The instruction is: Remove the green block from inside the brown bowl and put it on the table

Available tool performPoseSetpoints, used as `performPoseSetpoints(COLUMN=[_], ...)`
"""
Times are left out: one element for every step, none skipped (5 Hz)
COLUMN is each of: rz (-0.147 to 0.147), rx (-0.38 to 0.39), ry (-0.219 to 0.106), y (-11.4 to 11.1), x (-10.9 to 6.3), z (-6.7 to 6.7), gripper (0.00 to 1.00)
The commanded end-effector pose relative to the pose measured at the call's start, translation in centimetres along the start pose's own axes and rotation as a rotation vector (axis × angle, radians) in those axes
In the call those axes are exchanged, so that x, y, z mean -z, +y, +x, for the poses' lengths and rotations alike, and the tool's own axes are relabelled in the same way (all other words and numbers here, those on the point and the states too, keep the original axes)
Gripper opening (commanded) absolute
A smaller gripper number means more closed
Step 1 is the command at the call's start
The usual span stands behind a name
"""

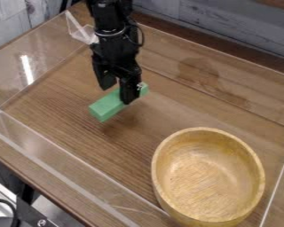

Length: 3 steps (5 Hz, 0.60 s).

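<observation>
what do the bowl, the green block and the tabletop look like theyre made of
Brown bowl: looks like light wood, fine grain lines inside, dull sheen. Green block: uniform bright green, matte, no grain; painted wood, plastic or foam, cannot tell which. Table: brown wood-grain surface, fairly smooth; could be real wood or laminate.

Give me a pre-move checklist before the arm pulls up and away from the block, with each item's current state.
1. Green block out of the brown bowl: ok, the bowl is empty.
2. Block resting on the table: not yet, it is held above the wood.
3. Tool released: no, jaws are closed on the block's far end.
4. Fingers free of the block: no, they grip its sides.
5. Block apart from the bowl: ok, a clear gap of bare wood lies between them.
6. Path upward free: ok, nothing is visible above the arm.
</observation>
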<state>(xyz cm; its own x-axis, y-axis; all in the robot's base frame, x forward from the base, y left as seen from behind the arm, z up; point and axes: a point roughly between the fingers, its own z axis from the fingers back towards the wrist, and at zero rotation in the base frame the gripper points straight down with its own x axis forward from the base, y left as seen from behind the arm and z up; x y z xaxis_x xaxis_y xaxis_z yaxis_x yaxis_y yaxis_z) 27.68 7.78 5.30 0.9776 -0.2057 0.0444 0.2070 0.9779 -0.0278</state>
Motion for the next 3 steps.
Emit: performPoseSetpoints(rz=[0.015, 0.004, -0.01], rx=[0.001, 0.006, 0.016], ry=[-0.046, -0.047, -0.052], y=[0.53, 0.45, -0.01], x=[-1.17, -1.12, -1.31], z=[0.91, 1.14, 1.46], gripper=[1.0, 1.0, 1.0])
